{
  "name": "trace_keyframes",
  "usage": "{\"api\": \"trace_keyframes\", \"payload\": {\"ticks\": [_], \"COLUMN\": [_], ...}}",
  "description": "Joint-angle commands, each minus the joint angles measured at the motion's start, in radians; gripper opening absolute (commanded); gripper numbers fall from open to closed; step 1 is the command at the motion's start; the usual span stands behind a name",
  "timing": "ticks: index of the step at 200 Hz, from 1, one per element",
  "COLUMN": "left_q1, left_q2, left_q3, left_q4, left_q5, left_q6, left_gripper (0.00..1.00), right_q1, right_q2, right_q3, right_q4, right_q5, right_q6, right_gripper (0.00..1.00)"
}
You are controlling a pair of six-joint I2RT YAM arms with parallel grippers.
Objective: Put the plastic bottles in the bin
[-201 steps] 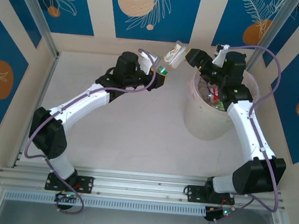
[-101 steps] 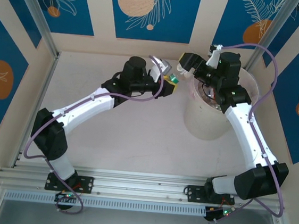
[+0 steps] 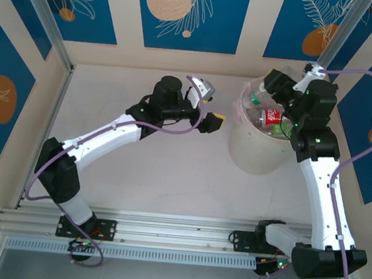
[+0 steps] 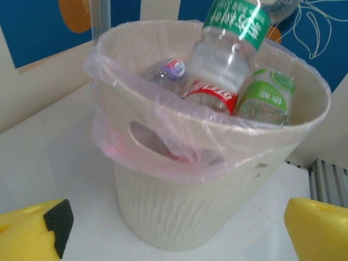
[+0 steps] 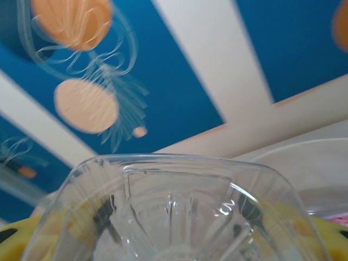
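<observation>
- Two pincers hang near the far edge of the bench (image 3: 169, 171), one to the left of the bin (image 3: 254, 157) and one over it.
- That bin stands upright toward the far right corner of the bench, with a thin pinkish bag (image 4: 136, 109) folded over its rim.
- The left pincer (image 3: 211, 104) is spread wide with nothing between its yellow fingertips (image 4: 30, 236). It sits just to the left of the bin and faces it.
- The right pincer (image 5: 176, 244) is above the bin's far rim and closed on the end of a clear bottle (image 5: 174, 201). Its yellow pads show through the plastic on both sides.
- From the left wrist, a green-labelled bottle (image 4: 235, 30) stands steeply over the bin's mouth, its top cut off by the frame. It is probably the one the right pincer holds, though that link is not plain.
- Three more bottles lie inside the bin, packed against each other: a red-labelled bottle (image 4: 209, 93), a pale-green-labelled bottle (image 4: 267, 95) and a purple-capped bottle (image 4: 174, 67).
</observation>
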Motion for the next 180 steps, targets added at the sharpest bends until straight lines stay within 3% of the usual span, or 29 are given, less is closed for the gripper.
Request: {"api": "trace_keyframes", "payload": {"ticks": [1, 43, 73, 97, 141, 164, 180], "left_q1": [0.007, 0.026, 0.031, 0.031, 0.029, 0.027, 0.022], "left_q2": [-0.063, -0.102, -0.073, 0.001, 0.190, 0.280, 0.325], "left_q3": [-0.049, -0.138, -0.139, -0.110, 0.016, 0.074, 0.103], "left_q4": [0.066, 0.107, 0.088, 0.072, 0.014, 0.015, 0.023], "left_q5": [-0.092, -0.169, -0.167, -0.181, -0.215, -0.168, -0.145], "left_q6": [-0.008, -0.055, -0.074, -0.145, -0.315, -0.383, -0.416], "left_gripper": [1.00, 1.00, 1.00, 1.00, 1.00, 1.00, 1.00], "right_q1": [-0.096, -0.164, -0.167, -0.168, -0.162, -0.128, -0.105], "right_q2": [0.008, 0.088, 0.154, 0.151, 0.099, 0.079, 0.066], "right_q3": [-0.060, -0.105, -0.062, -0.039, 0.027, 0.093, 0.117], "right_q4": [0.040, 0.152, 0.092, -0.005, -0.204, -0.288, -0.293], "right_q5": [-0.007, -0.098, -0.185, -0.114, 0.087, 0.231, 0.213], "right_q6": [0.076, 0.180, 0.180, 0.135, 0.004, -0.074, -0.110], "right_gripper": [0.53, 0.56, 0.72, 0.85, 1.00, 1.00, 0.99]}}
